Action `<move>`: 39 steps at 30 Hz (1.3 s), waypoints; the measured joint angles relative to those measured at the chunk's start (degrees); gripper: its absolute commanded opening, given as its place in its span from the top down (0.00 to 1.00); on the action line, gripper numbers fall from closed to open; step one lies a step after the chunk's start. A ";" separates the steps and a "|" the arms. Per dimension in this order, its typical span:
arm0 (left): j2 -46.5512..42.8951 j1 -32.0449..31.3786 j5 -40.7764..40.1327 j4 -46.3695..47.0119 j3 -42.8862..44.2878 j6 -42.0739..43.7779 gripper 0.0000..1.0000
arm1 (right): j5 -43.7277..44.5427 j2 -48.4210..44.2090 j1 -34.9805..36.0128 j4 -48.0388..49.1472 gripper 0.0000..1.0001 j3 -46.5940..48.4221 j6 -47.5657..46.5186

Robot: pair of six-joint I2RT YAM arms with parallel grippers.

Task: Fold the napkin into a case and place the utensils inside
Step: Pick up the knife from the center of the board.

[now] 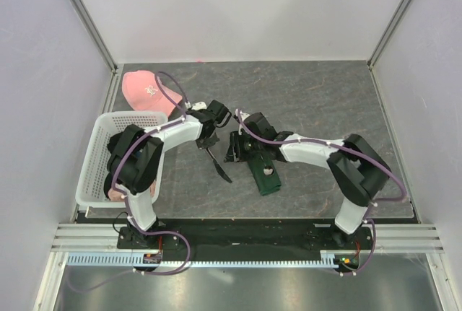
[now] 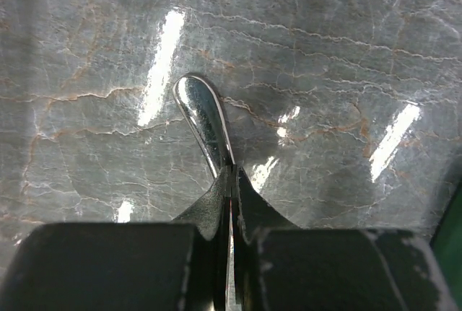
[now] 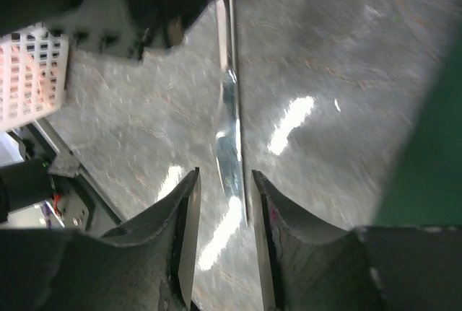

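My left gripper (image 1: pixel 209 143) is shut on a shiny silver utensil (image 1: pixel 219 165), which slants down toward the table; in the left wrist view (image 2: pixel 232 174) its rounded end (image 2: pixel 202 112) sticks out past the fingertips above the grey marble. My right gripper (image 1: pixel 233 154) is open and empty just right of it. In the right wrist view (image 3: pixel 222 177) its fingers stand either side of the utensil's narrow end (image 3: pixel 229 145) without touching. The dark green napkin (image 1: pixel 263 174) lies as a narrow folded case right of both grippers. A small silver piece (image 1: pixel 268 171) shows on it. The cloth shows at the right edge (image 3: pixel 426 159).
A white basket (image 1: pixel 101 127) stands at the left edge, partly under the left arm. A pink cap (image 1: pixel 144 89) lies behind it at the back left. Grey walls close the table on three sides.
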 measured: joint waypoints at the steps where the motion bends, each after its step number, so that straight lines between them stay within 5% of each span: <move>1: -0.85 0.15 0.17 1.38 -1.29 0.00 0.98 | -0.50 1.68 0.15 1.62 0.58 0.52 0.72; 5: -3.26 0.33 0.94 5.01 -4.63 0.46 0.98 | -1.57 7.34 0.74 5.07 0.56 3.02 2.51; 7: -4.76 0.37 0.92 5.29 -6.19 1.11 0.87 | -1.55 7.43 0.85 5.20 0.54 3.04 2.78; 9: -6.16 0.37 0.85 4.31 -6.91 1.79 0.64 | -1.33 6.84 0.87 5.07 0.54 3.04 2.73; 16: -6.93 0.37 -0.04 -2.34 -4.61 0.37 0.43 | 0.61 -2.36 0.26 0.57 0.51 1.97 1.64; 24: 0.46 0.37 -0.22 -8.37 0.85 -7.15 0.45 | 2.21 -12.26 -1.22 -2.29 0.51 -0.35 -1.81; 31: 1.40 0.09 -0.26 -6.25 0.74 -12.39 0.91 | 1.99 -10.86 -1.49 -3.06 0.50 -2.49 -3.17; 33: -0.28 0.04 -0.22 -3.34 -1.79 -13.00 0.98 | 1.84 -9.14 -1.46 -2.89 0.44 -2.49 -3.43; 39: -7.43 0.15 0.00 8.41 -12.22 -13.75 0.98 | 1.11 -2.67 -0.17 -2.23 0.38 -2.47 -4.13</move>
